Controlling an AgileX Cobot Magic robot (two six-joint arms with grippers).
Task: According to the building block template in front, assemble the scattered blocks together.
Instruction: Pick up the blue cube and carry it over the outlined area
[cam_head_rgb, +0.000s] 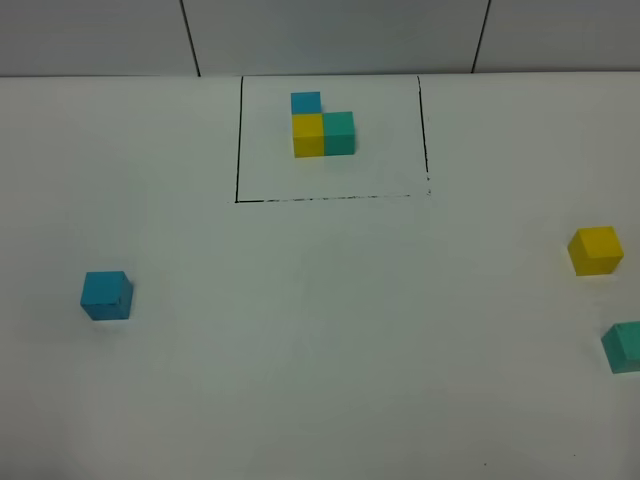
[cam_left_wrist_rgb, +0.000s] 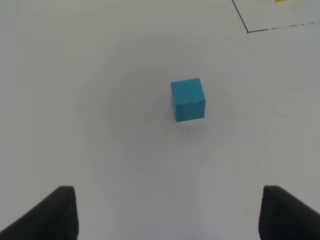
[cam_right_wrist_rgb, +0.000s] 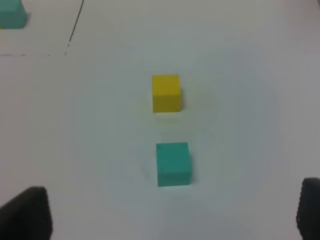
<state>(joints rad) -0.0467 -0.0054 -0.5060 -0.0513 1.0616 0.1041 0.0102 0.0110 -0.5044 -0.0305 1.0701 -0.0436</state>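
Starting at the far left of the surface (cam_head_rgb: 320, 390): seeing the blue block (cam_head_rgb: 106, 295) sitting alone, well apart from everything else. Holding the left end effector (cam_left_wrist_rgb: 169, 212) short of it, spread wide and gripping nothing. In the left wrist view, finding the block straight ahead of the two dark fingertips, roughly centred between them and turned slightly askew. Being a cube, offering no long axis to line up with, only flat faces to square up to. Judging the left arm plainly the nearer one here.

Moving to the middle, toward the far edge: reading the building block template (cam_head_rgb: 322, 127) as an L of three touching cubes, with blue at the back, yellow in front of it and teal-green against the yellow's right side. Finding no true container anywhere, only a thin black outline (cam_head_rgb: 238, 150) drawn around those three cubes and nothing else.

Ending at the right: spotting the yellow block (cam_head_rgb: 595, 250) and, nearer the front, the teal-green block (cam_head_rgb: 625, 347), close together but not touching. Hanging the right end effector (cam_right_wrist_rgb: 167, 210) short of this pair, wide apart and empty, with the teal-green cube lying closer ahead and the yellow beyond it. Judging nothing assembled yet, and the right arm better placed for both.
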